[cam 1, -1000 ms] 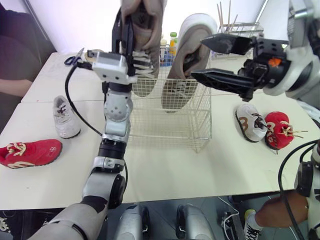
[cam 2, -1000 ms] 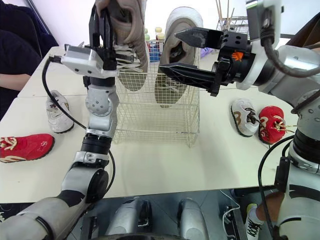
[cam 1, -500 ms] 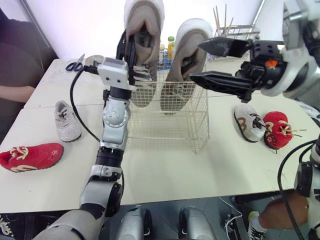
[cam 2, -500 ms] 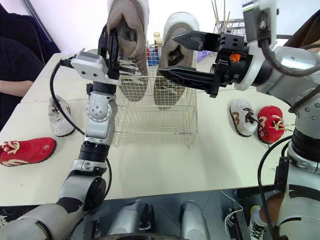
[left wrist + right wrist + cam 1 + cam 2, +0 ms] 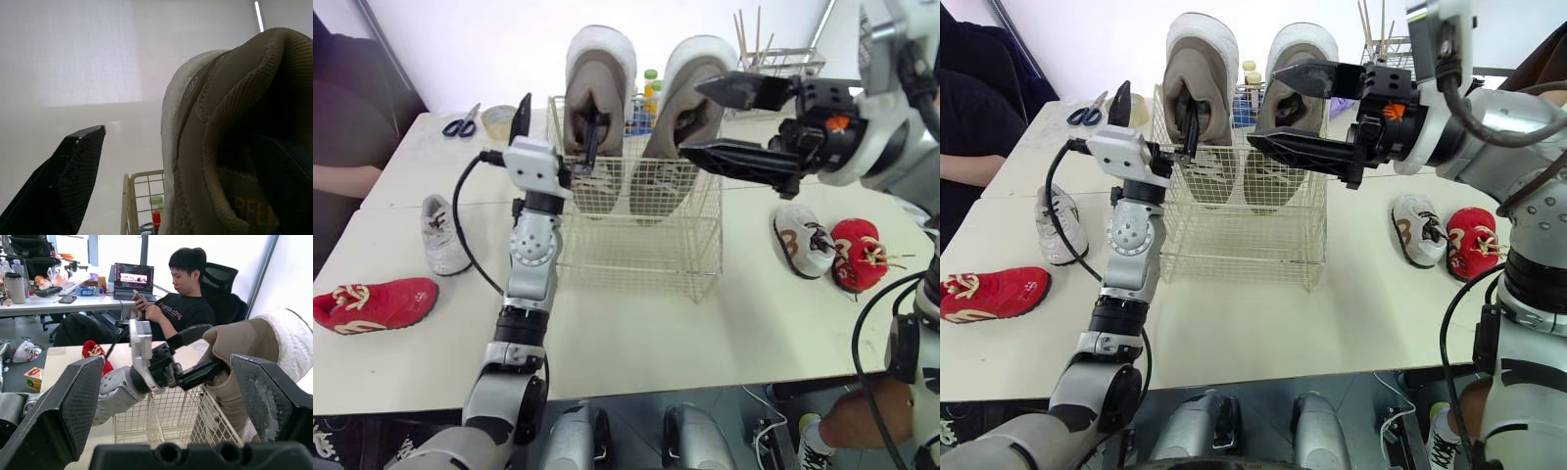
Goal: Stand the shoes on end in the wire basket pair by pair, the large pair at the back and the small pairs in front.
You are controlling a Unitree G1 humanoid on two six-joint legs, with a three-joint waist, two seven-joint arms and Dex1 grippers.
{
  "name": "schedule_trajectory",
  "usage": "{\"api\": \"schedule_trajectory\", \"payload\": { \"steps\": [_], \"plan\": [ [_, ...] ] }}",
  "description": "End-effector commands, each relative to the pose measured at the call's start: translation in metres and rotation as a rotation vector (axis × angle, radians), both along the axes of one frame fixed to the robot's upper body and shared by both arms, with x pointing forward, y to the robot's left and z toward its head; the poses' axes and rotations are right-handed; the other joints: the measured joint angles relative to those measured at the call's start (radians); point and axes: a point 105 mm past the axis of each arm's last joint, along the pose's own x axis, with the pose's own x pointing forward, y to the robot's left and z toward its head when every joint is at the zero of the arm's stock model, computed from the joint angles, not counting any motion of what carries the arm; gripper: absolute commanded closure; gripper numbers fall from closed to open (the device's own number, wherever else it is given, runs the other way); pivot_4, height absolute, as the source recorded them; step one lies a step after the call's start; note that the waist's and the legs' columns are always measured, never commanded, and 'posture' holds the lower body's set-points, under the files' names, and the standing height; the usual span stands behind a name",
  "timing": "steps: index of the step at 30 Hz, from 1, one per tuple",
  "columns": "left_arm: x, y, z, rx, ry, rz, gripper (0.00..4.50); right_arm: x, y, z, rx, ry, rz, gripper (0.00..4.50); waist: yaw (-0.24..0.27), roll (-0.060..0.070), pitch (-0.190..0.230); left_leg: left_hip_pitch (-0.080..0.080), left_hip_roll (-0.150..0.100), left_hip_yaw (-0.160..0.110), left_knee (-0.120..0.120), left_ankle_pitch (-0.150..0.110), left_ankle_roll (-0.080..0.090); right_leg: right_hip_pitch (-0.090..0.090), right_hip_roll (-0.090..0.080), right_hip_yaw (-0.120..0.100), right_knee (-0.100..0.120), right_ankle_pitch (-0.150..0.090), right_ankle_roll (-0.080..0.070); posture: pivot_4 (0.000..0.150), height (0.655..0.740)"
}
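Note:
Two large beige shoes stand on end at the back of the wire basket (image 5: 646, 245): the left shoe (image 5: 599, 98) and the right shoe (image 5: 693, 98). My left gripper (image 5: 558, 129) is open. One of its fingers is inside the left shoe's opening and the other is outside the basket's left wall; the left wrist view shows that shoe (image 5: 230, 147) close up. My right gripper (image 5: 722, 122) hangs open just in front of the right shoe, holding nothing. A small grey shoe (image 5: 442, 233) and a red shoe (image 5: 372, 304) lie on the table at left. A small white shoe (image 5: 803, 240) and another red shoe (image 5: 857, 255) lie at right.
Scissors (image 5: 462, 122) and a tape roll (image 5: 497, 119) lie at the back left. Bottles (image 5: 650, 86) stand behind the basket, and a wire rack with sticks (image 5: 783, 59) is at the back right. A seated person (image 5: 181, 298) is at the table's left side.
My left gripper came down with the left large shoe, set it on end in the basket and opened. The right gripper stayed open in much the same place.

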Motion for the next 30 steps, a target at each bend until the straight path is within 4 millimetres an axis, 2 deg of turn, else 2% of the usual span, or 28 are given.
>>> {"api": "schedule_trajectory", "payload": {
  "steps": [1, 4, 7, 12, 16, 22, 25, 30],
  "plan": [
    [-0.01, 0.014, -0.002, -0.011, -0.002, 0.037, 0.07, -0.006, 0.0, 0.013, 0.015, -0.065, 0.013, 0.0, 0.0, 0.0, 0.0, 0.0, 0.0, 0.0, 0.0, 0.0, 0.0, 0.0, 0.0, 0.0, 0.0, 0.0, 0.0, 0.15, 0.74],
    [-0.02, 0.017, -0.003, -0.014, 0.007, 0.025, 0.07, -0.006, 0.0, 0.013, 0.016, -0.064, 0.016, 0.0, 0.001, -0.001, 0.001, 0.0, 0.0, 0.0, 0.0, 0.0, 0.0, 0.0, -0.001, 0.0, 0.0, 0.0, 0.0, 0.15, 0.74],
    [-0.031, 0.02, 0.005, 0.012, -0.005, -0.009, 0.07, -0.005, -0.001, 0.012, 0.019, -0.061, 0.017, 0.0, 0.002, -0.006, 0.003, -0.001, 0.0, 0.0, 0.0, 0.0, 0.0, -0.001, -0.002, 0.0, 0.0, 0.0, -0.001, 0.15, 0.74],
    [-0.039, 0.031, 0.022, 0.041, -0.006, -0.051, 0.07, -0.002, -0.003, 0.011, 0.017, -0.055, 0.011, 0.0, 0.001, -0.006, 0.004, -0.003, -0.001, 0.0, 0.0, -0.001, 0.001, -0.001, -0.004, 0.0, -0.003, 0.0, -0.001, 0.15, 0.74],
    [-0.055, 0.041, 0.047, 0.118, 0.03, -0.174, 0.07, 0.004, -0.009, 0.006, -0.004, -0.034, -0.013, 0.0, -0.005, -0.006, 0.005, -0.003, 0.0, 0.0, 0.0, -0.001, 0.001, -0.002, -0.003, 0.0, -0.003, 0.0, -0.001, 0.15, 0.74],
    [-0.074, 0.045, 0.044, 0.149, 0.303, -0.434, 0.07, 0.012, -0.024, 0.0, -0.03, -0.007, -0.097, 0.0, -0.006, -0.007, 0.006, -0.004, -0.001, 0.0, -0.001, -0.001, 0.001, -0.001, -0.004, 0.0, -0.007, -0.001, -0.001, 0.15, 0.74],
    [-0.091, 0.052, 0.042, 0.198, 0.525, -0.665, 0.07, 0.026, -0.046, -0.007, -0.054, 0.012, -0.269, 0.0, -0.008, -0.011, 0.01, -0.004, 0.0, 0.0, -0.001, -0.001, 0.0, -0.002, -0.002, 0.0, -0.008, -0.001, -0.001, 0.15, 0.74],
    [-0.107, 0.044, 0.055, 0.269, 0.631, -0.866, 0.07, 0.038, -0.082, -0.017, -0.062, 0.078, -0.522, 0.0, 0.001, -0.011, 0.015, -0.005, -0.002, 0.001, -0.002, 0.001, -0.005, -0.002, -0.001, 0.0, -0.009, -0.001, -0.001, 0.15, 0.74]
  ]
}}
